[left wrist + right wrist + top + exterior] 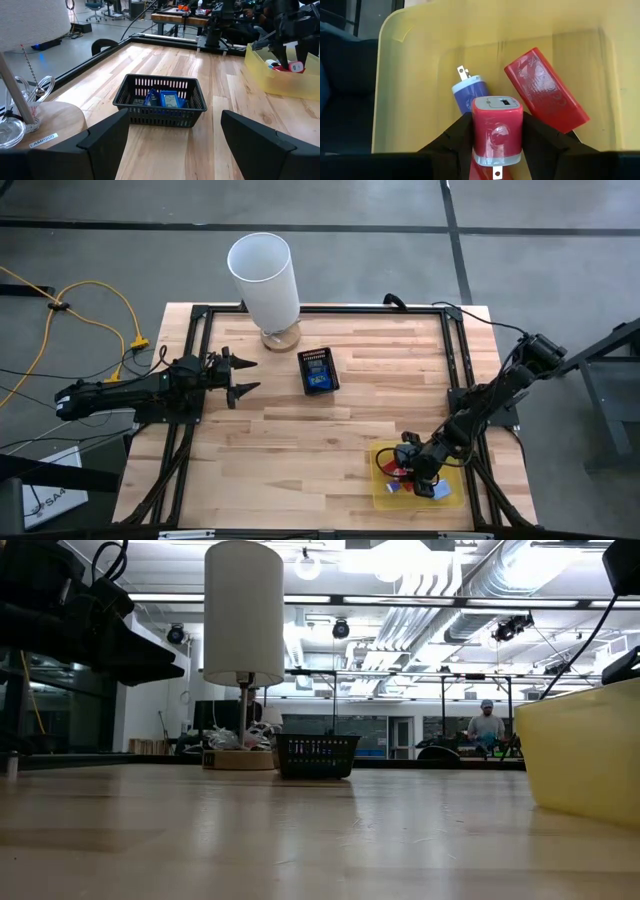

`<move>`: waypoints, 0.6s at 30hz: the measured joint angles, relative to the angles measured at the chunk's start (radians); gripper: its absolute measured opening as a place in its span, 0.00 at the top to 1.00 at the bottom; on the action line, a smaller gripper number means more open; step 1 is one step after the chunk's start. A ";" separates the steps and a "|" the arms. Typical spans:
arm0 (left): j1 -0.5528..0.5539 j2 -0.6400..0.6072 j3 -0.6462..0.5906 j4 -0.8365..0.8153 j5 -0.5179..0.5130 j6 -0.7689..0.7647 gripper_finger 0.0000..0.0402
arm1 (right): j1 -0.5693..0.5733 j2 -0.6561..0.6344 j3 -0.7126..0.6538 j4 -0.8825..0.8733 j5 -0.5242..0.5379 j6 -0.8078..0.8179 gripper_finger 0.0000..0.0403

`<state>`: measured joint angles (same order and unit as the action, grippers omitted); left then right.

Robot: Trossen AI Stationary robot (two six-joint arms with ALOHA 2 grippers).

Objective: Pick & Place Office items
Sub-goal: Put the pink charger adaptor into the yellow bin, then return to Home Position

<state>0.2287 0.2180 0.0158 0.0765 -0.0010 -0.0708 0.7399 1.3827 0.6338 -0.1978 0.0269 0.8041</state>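
Right tool (pixel 497 137) clamped on red charger (pixel 497 131)

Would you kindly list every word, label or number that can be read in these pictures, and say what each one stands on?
"LAMP2(2)", as far as it can be made out: white sticker on the lamp's wooden base, left wrist view; last characters uncertain.
Too blurred to read: printing on the white sheet beside the table's left edge, high view.
Too small to read: labels on the blue items in the black mesh basket.
Nothing else legible.
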 joint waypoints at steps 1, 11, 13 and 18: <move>0.000 0.000 0.000 0.000 0.000 0.000 0.23 | 0.000 0.000 0.000 0.000 0.000 -0.008 0.67; 0.000 0.000 0.000 0.000 0.000 0.000 0.23 | 0.000 0.000 0.000 0.000 0.000 -0.023 0.52; 0.000 0.000 0.000 0.000 0.000 0.000 0.23 | 0.000 0.000 0.000 0.000 -0.001 -0.023 0.51; 0.000 0.000 0.000 0.000 0.000 0.000 0.23 | 0.000 0.000 0.000 0.000 -0.003 -0.023 0.51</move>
<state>0.2291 0.2180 0.0158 0.0765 -0.0013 -0.0711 0.7399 1.3823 0.6338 -0.1978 0.0238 0.7811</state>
